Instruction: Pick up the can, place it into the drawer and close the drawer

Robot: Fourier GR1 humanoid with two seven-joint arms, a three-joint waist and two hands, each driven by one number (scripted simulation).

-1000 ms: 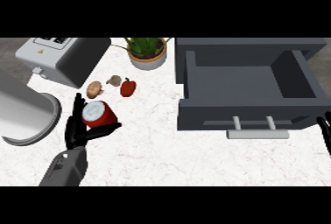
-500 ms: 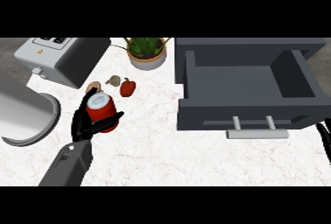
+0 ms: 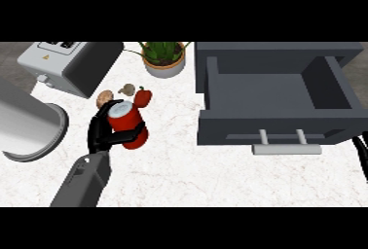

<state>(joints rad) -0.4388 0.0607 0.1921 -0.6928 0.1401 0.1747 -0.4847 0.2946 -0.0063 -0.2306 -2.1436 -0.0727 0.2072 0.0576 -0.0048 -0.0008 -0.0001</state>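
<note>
can [image 3: 129, 124]: red body, silver-white top, wrapped by black fingers [image 3: 123, 131]
left hand [image 3: 108, 132]: black, on a grey forearm
pepper [image 3: 143, 97]: red, beyond the fingers
drawer [image 3: 277, 104]: dark grey, pale grey handle
desk [image 3: 215, 170]: white marble, faint veins
plant [image 3: 164, 51]: green leaves, pale pot

The left hand [image 3: 108, 132] is covering part of the middle of the red can [image 3: 128, 124], but the can's top and much of its red body are showing. Right of the drawer [image 3: 277, 97], only a thin black bit of the right hand [image 3: 361, 148] is peeking in at the edge. The big silver pot [image 3: 25, 124] left of the can is getting cut off.
</note>
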